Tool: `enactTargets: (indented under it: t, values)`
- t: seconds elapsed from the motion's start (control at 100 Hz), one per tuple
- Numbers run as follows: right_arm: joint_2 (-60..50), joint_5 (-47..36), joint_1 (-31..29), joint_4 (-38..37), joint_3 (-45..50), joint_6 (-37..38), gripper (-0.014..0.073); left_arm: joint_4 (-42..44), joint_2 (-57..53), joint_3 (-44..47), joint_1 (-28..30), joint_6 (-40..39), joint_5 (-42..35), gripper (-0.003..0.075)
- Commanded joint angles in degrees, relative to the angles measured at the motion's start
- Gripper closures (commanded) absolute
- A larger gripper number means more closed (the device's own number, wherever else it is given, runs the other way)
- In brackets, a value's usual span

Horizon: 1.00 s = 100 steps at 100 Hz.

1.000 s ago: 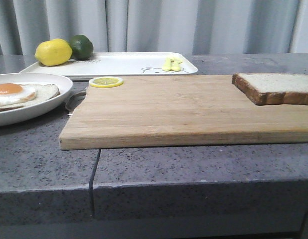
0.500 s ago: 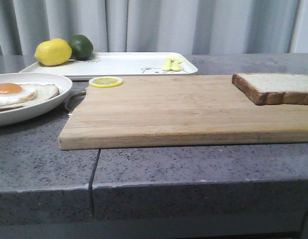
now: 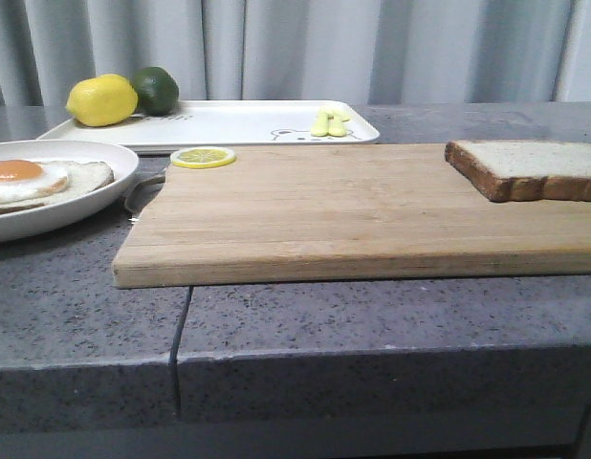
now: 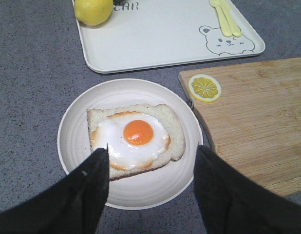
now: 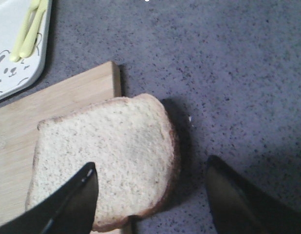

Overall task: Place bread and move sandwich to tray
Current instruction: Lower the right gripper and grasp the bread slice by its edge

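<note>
The bread (image 3: 530, 167) lies on the right end of the wooden board (image 3: 343, 210), one edge overhanging it; it also shows in the right wrist view (image 5: 104, 156). My right gripper (image 5: 150, 185) hangs open above it, one finger over the slice, the other over the counter. The slice bearing the fried egg (image 4: 136, 139) lies open-faced in the round white plate (image 4: 72, 141), seen at the left in the front view (image 3: 32, 182). My left gripper (image 4: 150, 163) hangs open and empty above the plate. The tray (image 3: 238, 122) stands behind the board. No gripper shows in the front view.
A lemon (image 3: 102, 100) and a lime (image 3: 157, 89) sit at the tray's left end, yellow cutlery (image 3: 331, 123) at its right by the bear drawing (image 4: 219, 40). A lemon slice (image 3: 204, 157) lies on the board's far left corner. The counter's front edge is close.
</note>
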Motion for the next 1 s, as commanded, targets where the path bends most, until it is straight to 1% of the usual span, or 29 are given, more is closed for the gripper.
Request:
enactTargets:
  t: [0.0, 0.13, 0.26, 0.62, 0.82, 0.99]
  values:
    - [-0.10, 0.13, -1.46, 7.80, 0.29, -6.11, 0.0112, -1.23, 0.23, -1.96, 0.13, 0.06, -3.14, 0.0353]
    - [0.35, 2.06, -2.70, 14.21, 1.36, -11.34, 0.0112, -1.23, 0.23, -1.96, 0.13, 0.06, -3.14, 0.0352]
    - [2.02, 4.79, -2.91, 18.34, 1.36, -13.75, 0.0112, -1.23, 0.23, -1.96, 0.13, 0.06, -3.14, 0.0352]
    - [4.82, 5.57, -2.91, 18.61, 1.47, -13.79, 0.0112, -1.23, 0.23, -1.96, 0.13, 0.06, -3.14, 0.0352]
    - [7.63, 8.11, -2.91, 19.79, 1.47, -13.79, 0.0112, -1.23, 0.23, -1.96, 0.13, 0.06, -3.14, 0.0352]
    - [8.57, 8.48, -2.91, 21.92, 1.47, -14.32, 0.0112, -1.23, 0.23, -1.96, 0.13, 0.06, -3.14, 0.0353]
